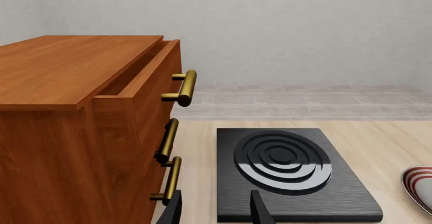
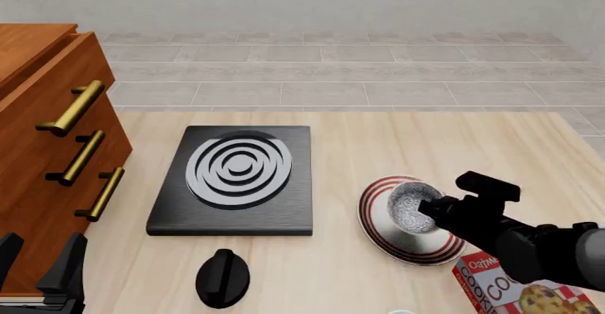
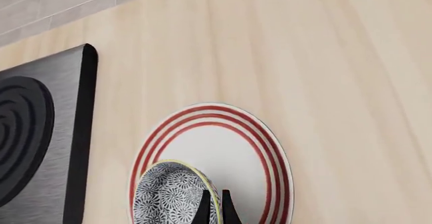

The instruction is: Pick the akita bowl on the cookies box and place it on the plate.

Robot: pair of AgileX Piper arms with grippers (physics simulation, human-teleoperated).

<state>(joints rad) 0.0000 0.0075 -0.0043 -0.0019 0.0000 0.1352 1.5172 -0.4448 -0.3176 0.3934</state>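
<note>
On my front camera, the light wooden table (image 2: pixel 350 137) carries a black square slab (image 2: pixel 234 181) with raised white concentric rings (image 2: pixel 239 166) on its top face. Just in front of the slab, nearer to me, lies a small black knob (image 2: pixel 223 277), apart from the slab's edge. At the table's left stands a brown wooden cabinet (image 2: pixel 38 158) with three brass bar handles (image 2: pixel 74 108) stacked down its face; I see its top drawer (image 1: pixel 145 75) pulled slightly out. Beyond the table runs a grey tiled floor (image 2: pixel 331 66), then a pale wall (image 2: pixel 302 2). A small pale object at the lower frame edge I cannot identify.
</note>
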